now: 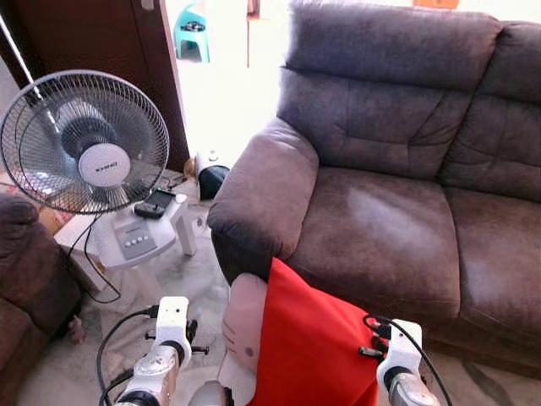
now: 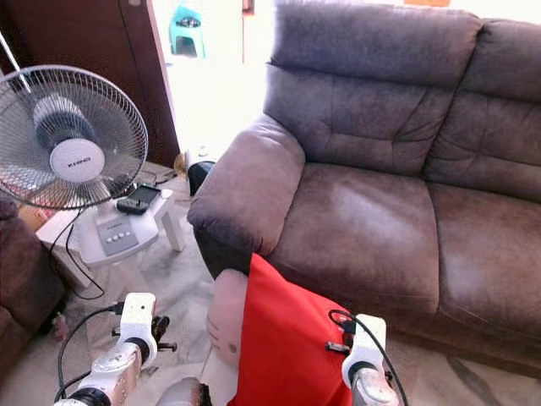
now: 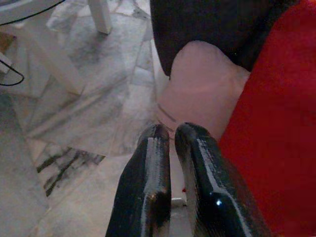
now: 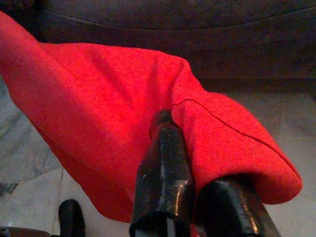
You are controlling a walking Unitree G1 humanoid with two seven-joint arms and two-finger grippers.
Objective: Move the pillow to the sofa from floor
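Note:
The pillow (image 1: 313, 338) is red. It stands upright off the floor between my two arms, just in front of the brown sofa (image 1: 380, 228) and below its left armrest (image 1: 262, 194). In the right wrist view my right gripper (image 4: 187, 148) is shut on a fold of the red fabric, which covers one finger. My left gripper (image 3: 172, 132) has its fingers nearly together clear of the pillow (image 3: 202, 84), pinching nothing.
A standing fan (image 1: 84, 139) and a low white table (image 1: 135, 241) with cables stand to the left on the marble floor (image 1: 194, 271). A second brown seat (image 1: 21, 279) sits at the far left. A bright doorway (image 1: 220, 76) opens behind the armrest.

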